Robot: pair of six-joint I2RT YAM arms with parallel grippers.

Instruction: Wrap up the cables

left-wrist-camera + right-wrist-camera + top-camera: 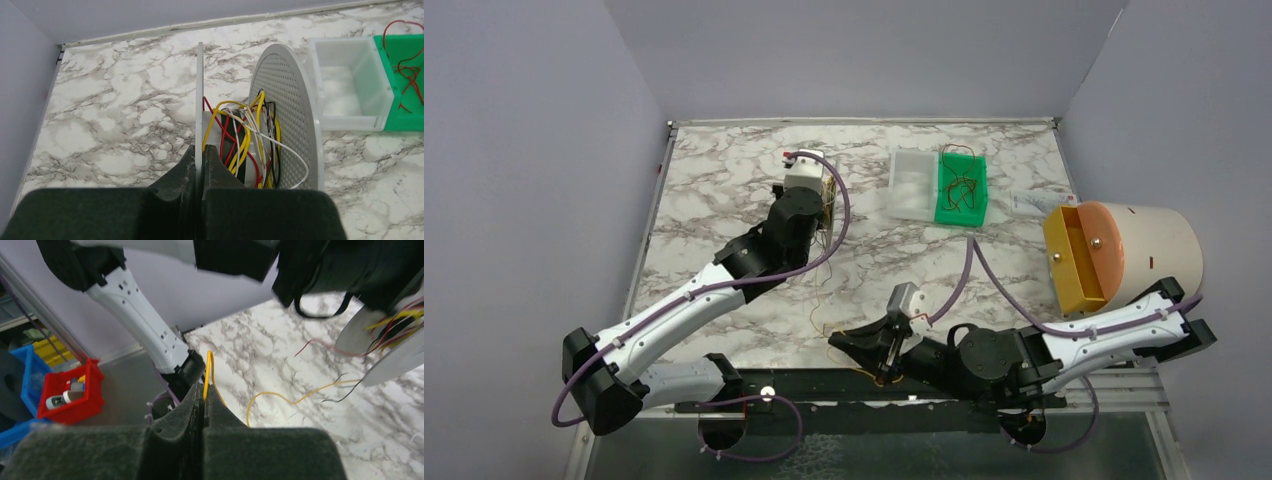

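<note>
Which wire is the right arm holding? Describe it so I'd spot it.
On the marble table, look near the front edge, where the right tool is pinched shut. A yellow wire loops up from between its fingers. Only it is clamped; other wires sit on the white spool or in the green bin.

The cables (pixel 239 142), thin yellow, red, white and black strands, are lying tangled between the upright spool (pixel 292 100) flanges. One yellow strand (pixel 205 377) is trailing toward 5 o'clock.
</note>
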